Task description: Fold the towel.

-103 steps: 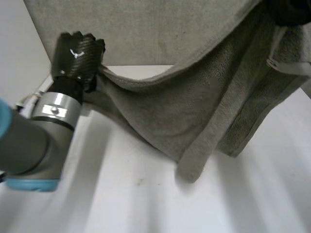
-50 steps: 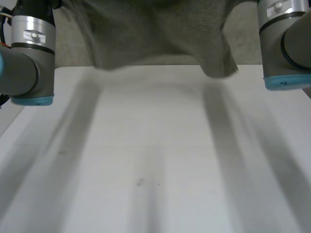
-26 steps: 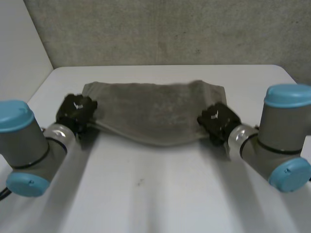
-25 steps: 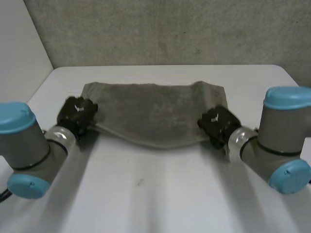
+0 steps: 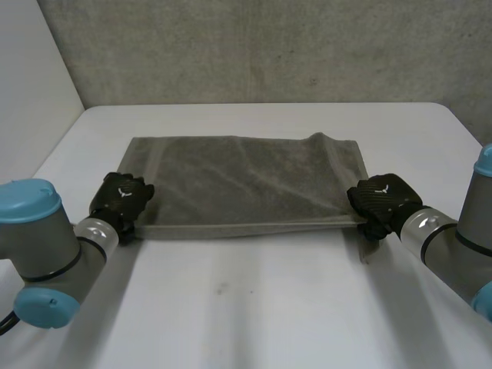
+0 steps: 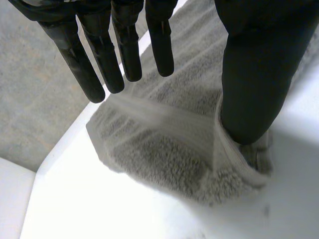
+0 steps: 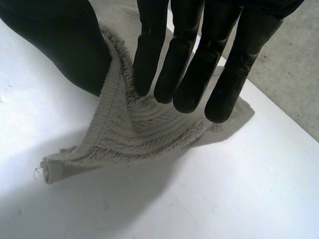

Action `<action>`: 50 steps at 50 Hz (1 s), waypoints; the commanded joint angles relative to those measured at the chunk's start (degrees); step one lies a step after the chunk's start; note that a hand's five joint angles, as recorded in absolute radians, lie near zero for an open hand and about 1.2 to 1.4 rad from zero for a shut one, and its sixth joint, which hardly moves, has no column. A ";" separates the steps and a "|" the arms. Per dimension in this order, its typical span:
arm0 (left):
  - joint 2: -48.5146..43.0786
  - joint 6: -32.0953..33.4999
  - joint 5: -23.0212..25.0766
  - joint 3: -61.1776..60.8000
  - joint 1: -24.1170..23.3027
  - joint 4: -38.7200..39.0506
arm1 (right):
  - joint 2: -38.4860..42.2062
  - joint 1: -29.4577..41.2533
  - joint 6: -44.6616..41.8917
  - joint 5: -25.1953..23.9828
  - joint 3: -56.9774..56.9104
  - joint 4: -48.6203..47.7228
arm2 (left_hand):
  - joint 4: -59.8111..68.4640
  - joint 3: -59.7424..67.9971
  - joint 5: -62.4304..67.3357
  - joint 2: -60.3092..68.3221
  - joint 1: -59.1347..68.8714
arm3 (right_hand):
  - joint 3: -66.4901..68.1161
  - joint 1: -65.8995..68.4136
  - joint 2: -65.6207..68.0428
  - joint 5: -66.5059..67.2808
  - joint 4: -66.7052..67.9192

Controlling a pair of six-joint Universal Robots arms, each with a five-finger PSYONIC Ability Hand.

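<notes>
Towel (image 5: pixel 246 181) lies flat on the table (image 5: pixel 246 307), its near edge stretched straight, probably for squaring. Left hand (image 5: pixel 123 196), fingers straight and clear of the thumb, pins one near corner. Right hand (image 5: pixel 380 200) pinches the other corner between thumb and fingers.

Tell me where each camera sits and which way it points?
Head view: above and behind the arms, looking down at the table and towel; both arms, the left robot hand and the right robot hand show.
Left wrist view: on the left wrist, looking along the palm at a towel corner; its straight fingers and thumb show.
Right wrist view: on the right wrist, facing the other near corner, raised between its thumb and fingers.
All share the towel.
</notes>
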 commanded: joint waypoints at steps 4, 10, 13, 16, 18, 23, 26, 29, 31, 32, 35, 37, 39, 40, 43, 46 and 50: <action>0.50 -0.07 0.64 -2.76 2.32 -0.44 | 0.80 0.04 0.65 0.02 0.60 -1.29 | 4.44 4.27 4.50 4.33 4.08 | 11.69 18.61 12.50 16.08 11.42; 1.03 -0.60 0.55 -3.37 1.88 -0.53 | 1.23 0.31 0.65 0.11 0.77 -1.38 | 5.44 5.27 5.50 5.33 5.08 | 11.69 18.61 12.50 16.08 11.42; 0.76 -0.60 0.90 -3.46 1.88 -0.53 | 1.59 0.31 0.65 0.19 0.68 -1.46 | 20.81 20.63 20.86 20.70 20.45 | 11.69 18.61 12.50 16.08 11.42; 0.24 -0.51 0.82 -3.29 2.23 0.35 | 1.76 0.13 0.65 0.54 0.68 -1.90 | 51.37 51.20 51.43 51.26 51.01 | 11.69 18.61 12.50 16.08 11.42; 0.06 -0.34 0.64 -2.85 2.32 0.88 | 1.76 -0.13 0.65 0.72 0.68 -2.34 | 51.52 51.34 51.57 51.41 51.16 | 11.69 18.61 12.50 16.08 11.42; 1.63 0.19 0.55 -3.11 3.81 2.72 | 1.67 -0.22 1.00 0.90 0.68 -2.52 | 51.52 51.34 51.57 51.41 51.16 | 11.69 18.61 12.50 16.08 11.42; 5.40 0.02 0.55 -3.46 4.43 2.55 | 1.67 -0.40 3.62 0.90 0.68 -2.52 | 51.52 51.34 51.57 51.41 51.16 | 11.69 18.61 12.50 16.08 11.42; 8.57 -0.33 0.64 -4.34 4.52 2.29 | 1.85 -0.57 9.84 0.98 0.60 -2.52 | 51.52 51.34 51.57 51.41 51.16 | -6.67 0.25 -5.86 -2.28 -6.94; 9.54 -0.42 0.73 -4.95 4.43 2.20 | 2.02 -0.57 13.36 0.90 0.68 -2.52 | 51.52 51.34 51.57 51.41 51.16 | -12.09 -5.16 -11.27 -7.69 -12.35; 10.07 -0.42 0.73 -5.31 4.34 2.20 | 2.37 -0.83 16.44 1.07 0.68 -2.52 | 51.52 51.34 51.57 51.41 51.16 | -19.80 -12.87 -18.99 -15.41 -20.07; 10.34 -0.60 0.64 -5.57 3.81 2.11 | 3.08 -2.15 20.23 1.34 1.30 -2.17 | 51.52 51.34 51.57 51.41 51.16 | -30.44 -23.51 -29.62 -26.04 -30.70; 10.34 -0.60 0.55 -5.66 3.64 2.02 | 3.08 -2.59 21.12 1.34 1.82 -2.08 | 51.52 51.34 51.57 51.41 51.16 | -32.47 -25.55 -31.66 -28.08 -32.74; 10.34 -0.60 0.55 -5.66 3.64 1.76 | 3.08 -2.94 21.30 1.25 2.35 -2.08 | 51.52 51.34 51.57 51.41 51.16 | -36.32 -29.40 -35.51 -31.93 -36.59; 10.34 -0.60 0.64 -5.83 3.64 1.59 | 2.99 -3.03 21.30 1.25 2.96 -2.17 | 51.52 51.34 51.57 51.41 51.16 | -40.03 -33.10 -39.21 -35.63 -40.29; 10.34 -0.60 0.55 -5.84 3.99 1.50 | 2.91 -3.47 21.30 1.07 4.28 -2.60 | 51.52 51.34 51.57 51.41 51.16 | -41.58 -34.65 -40.76 -37.19 -41.84; 10.34 -0.60 0.55 -5.84 4.25 1.50 | 2.91 -3.74 21.30 1.16 4.73 -2.87 | 51.52 51.34 51.57 51.41 51.16 | -41.24 -34.31 -40.43 -36.85 -41.51; 10.34 -0.60 0.55 -5.84 4.43 1.41 | 3.87 -3.65 21.39 1.25 4.99 -3.83 | 51.52 51.34 51.57 51.41 51.16 | -39.57 -32.64 -38.75 -35.17 -39.83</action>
